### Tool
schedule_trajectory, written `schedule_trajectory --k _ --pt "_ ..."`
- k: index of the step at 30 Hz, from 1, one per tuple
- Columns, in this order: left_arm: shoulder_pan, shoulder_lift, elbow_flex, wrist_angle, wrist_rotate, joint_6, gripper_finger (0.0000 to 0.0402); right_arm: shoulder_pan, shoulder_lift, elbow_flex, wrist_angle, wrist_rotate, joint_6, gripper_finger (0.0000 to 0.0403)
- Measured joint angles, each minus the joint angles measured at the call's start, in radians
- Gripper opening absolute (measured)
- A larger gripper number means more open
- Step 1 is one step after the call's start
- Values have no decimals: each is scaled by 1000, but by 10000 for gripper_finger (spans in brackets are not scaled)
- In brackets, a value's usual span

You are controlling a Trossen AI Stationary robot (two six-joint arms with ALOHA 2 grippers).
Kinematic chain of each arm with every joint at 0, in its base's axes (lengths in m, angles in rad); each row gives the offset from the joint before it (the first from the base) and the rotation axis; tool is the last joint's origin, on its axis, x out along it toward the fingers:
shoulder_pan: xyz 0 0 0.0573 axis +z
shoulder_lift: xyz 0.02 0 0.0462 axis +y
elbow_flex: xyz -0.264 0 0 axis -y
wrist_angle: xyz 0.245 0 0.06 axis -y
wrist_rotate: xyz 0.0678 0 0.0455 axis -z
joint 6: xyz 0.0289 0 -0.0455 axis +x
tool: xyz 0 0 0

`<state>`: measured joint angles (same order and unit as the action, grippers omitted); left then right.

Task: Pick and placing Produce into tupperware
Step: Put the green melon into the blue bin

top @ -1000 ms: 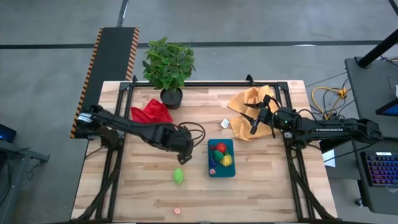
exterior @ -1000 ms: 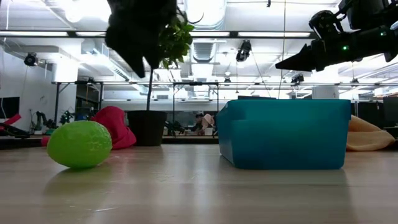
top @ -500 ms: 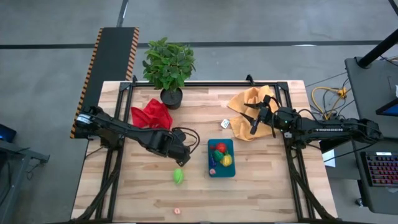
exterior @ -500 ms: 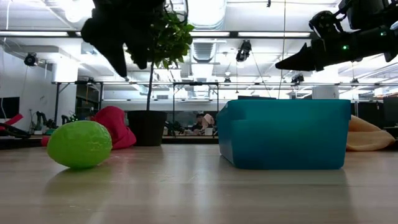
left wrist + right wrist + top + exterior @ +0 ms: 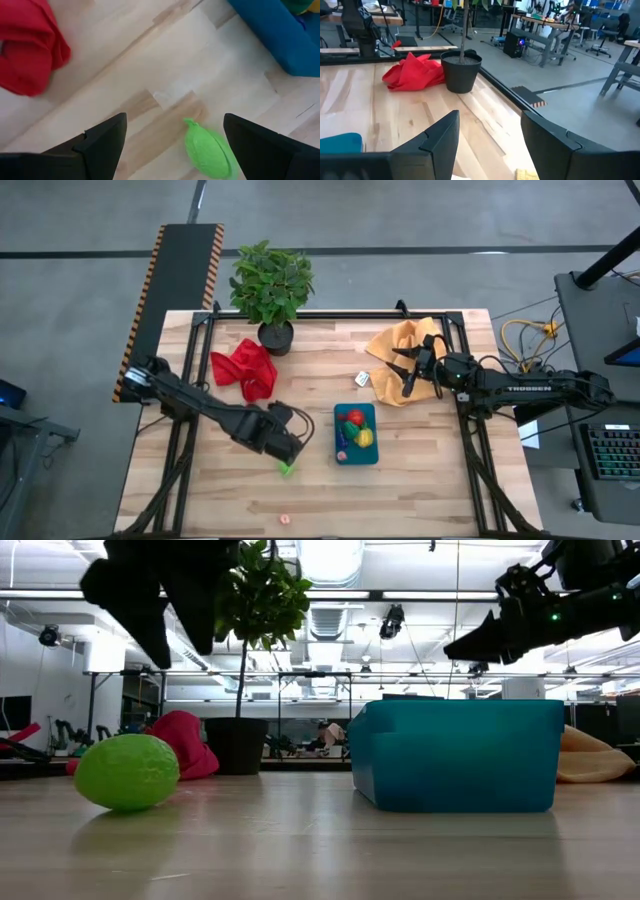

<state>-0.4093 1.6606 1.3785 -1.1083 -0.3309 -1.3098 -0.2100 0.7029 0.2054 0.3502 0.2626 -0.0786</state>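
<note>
1. The left pincer [image 5: 283, 448] hangs above the worktop [image 5: 200, 480], right over a green toy fruit [image 5: 207, 152]. Its two fingers are spread wide and hold nothing.
2. The green fruit lies on the wood, near the blue tupperware [image 5: 356, 457] but not touching it.
3. Inside the tupperware sit a red piece [image 5: 355, 417], a yellow piece [image 5: 365, 437] and another green piece [image 5: 351, 430].
4. The right pincer [image 5: 408, 370] waits up in the air over the yellow cloth [image 5: 385, 342]. Its fingers are apart and hold nothing.
5. A red cloth [image 5: 245, 367] lies beside the potted plant [image 5: 271, 287] at the back of the worktop.
</note>
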Motion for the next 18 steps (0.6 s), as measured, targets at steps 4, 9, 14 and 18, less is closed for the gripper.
schedule_trajectory --k 4,9,14,18 --pt "-21 20 0 0 0 -78 317 0 0 0 -3 0 0 206" --pt "-44 44 0 5 22 -152 317 0 0 0 -3 0 -7 206" --pt "-53 56 0 13 64 -176 317 0 0 0 -3 0 -7 206" --pt "-54 55 1 17 47 -110 317 0 0 0 -2 0 -7 206"
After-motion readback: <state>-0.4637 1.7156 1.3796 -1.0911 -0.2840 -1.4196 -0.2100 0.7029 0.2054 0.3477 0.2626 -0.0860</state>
